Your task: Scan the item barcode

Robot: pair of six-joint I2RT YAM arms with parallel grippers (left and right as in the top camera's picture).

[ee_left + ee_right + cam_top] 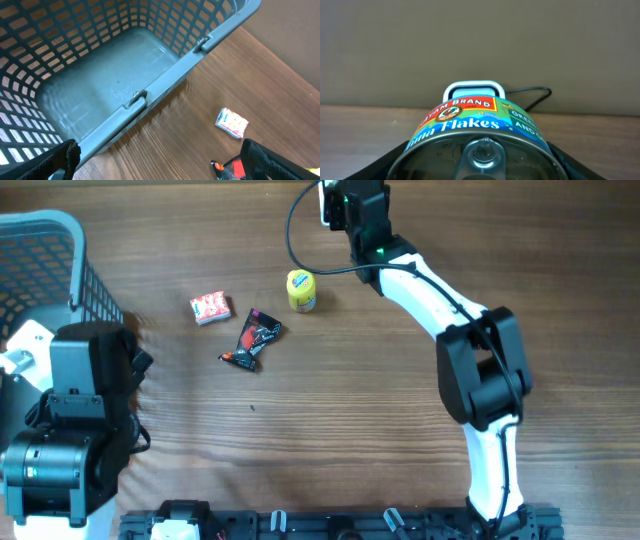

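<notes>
My right pincer [480,165] clamps the tuna can [470,125], lower centre, lid facing the lens, axis toward the scanner [472,92] above; left pincer [162,160] gapes.

Soft, even light in all views, moderately bright, no hard glare. Table [330,450] carries only faint, short shadows beside the small items. Pale sheen on the basket [115,85] floor. Can [475,127] label sharp; its lid, close to the lens, dim and blurred.

can [479,131] label | you can read "AYAM BRAND" on red | "Flakes" below | "GREEN…" right, cut off
</notes>
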